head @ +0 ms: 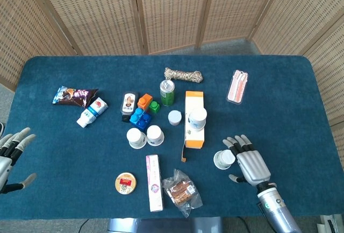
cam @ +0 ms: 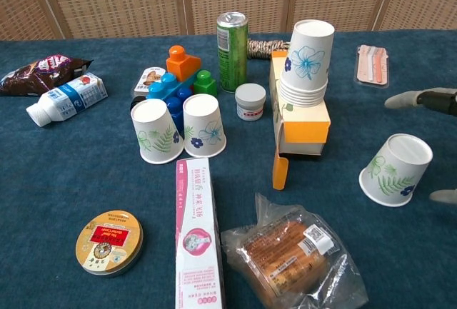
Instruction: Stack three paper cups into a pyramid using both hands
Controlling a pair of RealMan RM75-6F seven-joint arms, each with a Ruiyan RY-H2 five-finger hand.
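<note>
Two upturned paper cups point(head: 136, 138) point(head: 155, 135) stand side by side left of centre; the chest view shows them as a leaf cup point(cam: 157, 131) and a blue-flower cup point(cam: 204, 125). A third upturned cup point(head: 223, 160) point(cam: 396, 169) stands alone at the right. My right hand point(head: 250, 165) is open just right of that cup, fingers spread and close to it; in the chest view only its fingertips point(cam: 421, 99) show at the right edge. My left hand point(head: 12, 155) is open at the table's far left edge, away from the cups.
A stack of cups point(cam: 307, 63) sits on an orange-and-white box point(head: 194, 120). Nearby are a green can point(head: 167, 92), toy blocks point(head: 141, 111), a small jar point(head: 174, 117), a toothpaste box point(head: 153, 182), a snack bag point(head: 183, 192), a round tin point(head: 125, 183), a milk bottle point(head: 92, 112) and rope point(head: 183, 74).
</note>
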